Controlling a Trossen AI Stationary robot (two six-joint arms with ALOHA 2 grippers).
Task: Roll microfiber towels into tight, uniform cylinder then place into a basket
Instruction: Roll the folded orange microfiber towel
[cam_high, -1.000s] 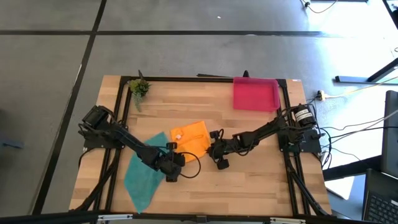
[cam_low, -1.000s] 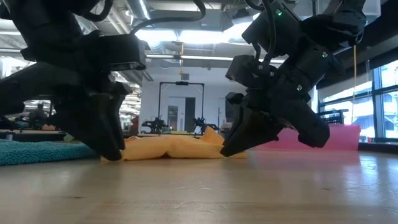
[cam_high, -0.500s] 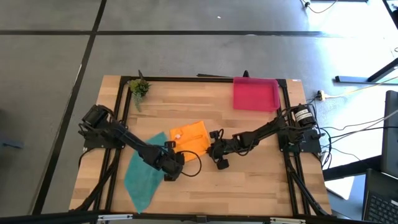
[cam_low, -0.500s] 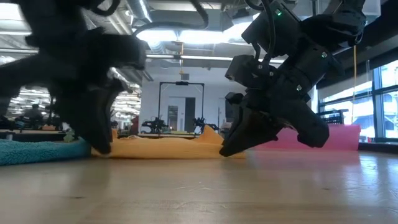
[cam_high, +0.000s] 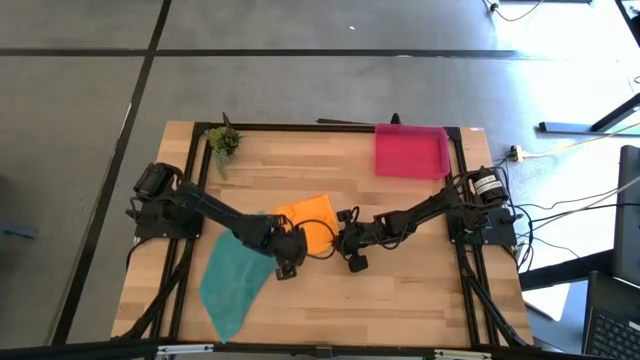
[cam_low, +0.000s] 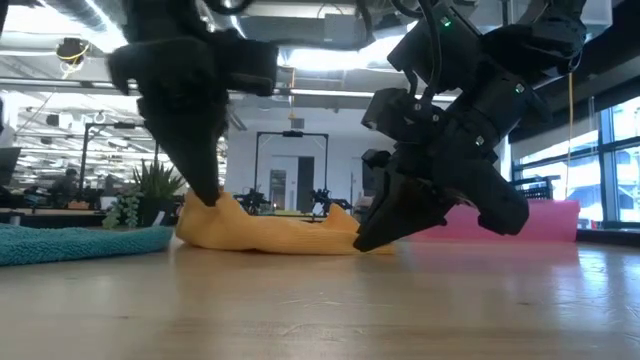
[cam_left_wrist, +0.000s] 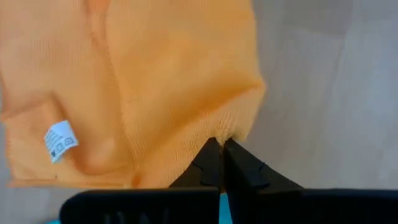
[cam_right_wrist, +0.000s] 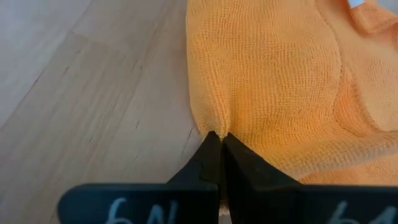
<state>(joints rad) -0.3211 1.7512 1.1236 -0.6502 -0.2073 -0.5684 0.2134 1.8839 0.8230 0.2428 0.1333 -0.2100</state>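
Overhead, item by item. Desk (cam_high: 400, 290): pale wood planks with a black frame. Orange towel (cam_high: 312, 218): bunched near the desk's middle. Left claw (cam_high: 294, 243): at the towel's near edge, pinched together on the cloth. Right claw (cam_high: 337, 240): just beside it, at the towel's near right corner, likewise clamped on the cloth. Teal towel (cam_high: 232, 285): spread flat toward the near left corner, partly under the left arm. Basket (cam_high: 411, 151): pink-red, at the far right corner, well apart from both towels. Small plant (cam_high: 224, 141): at the far left corner.

Low view. Orange towel (cam_low: 270, 233): one end lifted off the desk by the left claw (cam_low: 207, 196), the other end held down on the wood by the right claw (cam_low: 366, 240). Teal towel (cam_low: 80, 242): lying flat. Basket (cam_low: 530, 219): behind the right arm.

Left wrist view. Left claw (cam_left_wrist: 219, 148): fingers together, nipping a fold of the orange towel (cam_left_wrist: 155, 81). White care label (cam_left_wrist: 60, 140): sewn to the towel; print too small to read.

Right wrist view. Right claw (cam_right_wrist: 217, 140): fingers together on the edge of the orange towel (cam_right_wrist: 280, 87). Handwritten white characters on the claw body, cut off by the frame; not readable.
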